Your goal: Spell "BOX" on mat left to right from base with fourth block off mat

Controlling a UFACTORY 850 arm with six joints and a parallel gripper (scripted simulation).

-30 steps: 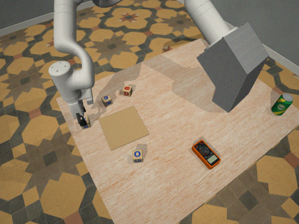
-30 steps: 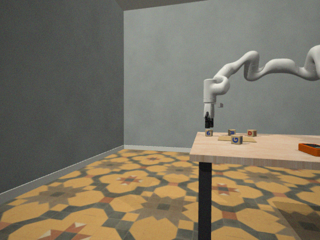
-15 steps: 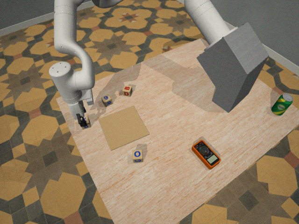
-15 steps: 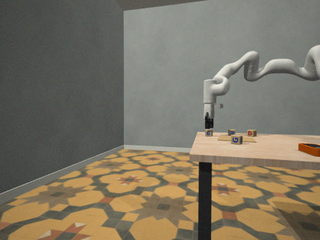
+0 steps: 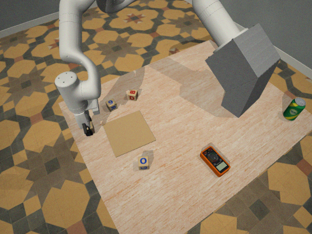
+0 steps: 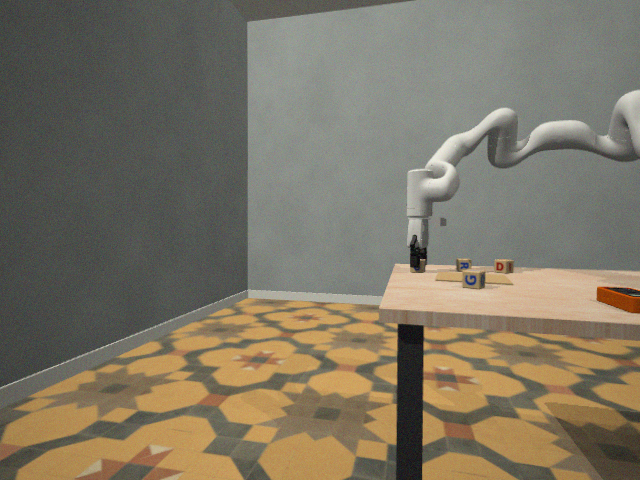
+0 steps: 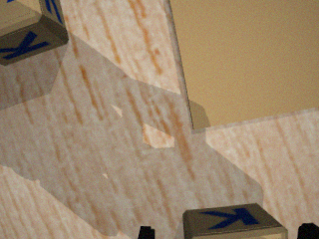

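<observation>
I have the gripper wide and empty, straddling the block just beside the mat. Block judged light, rigid, smooth: grip two opposite side faces squarely.

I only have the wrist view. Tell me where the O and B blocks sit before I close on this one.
Observer: The block with O on top stands on the table, off the mat.
Operator: Now the B.
Observer: The block with a red B on top is off the mat too, across it from the O, beside the block showing 9.
Operator: Report the gripper's height.
Observer: The open gripper is down at table level, its fingers straddling your block.
</observation>
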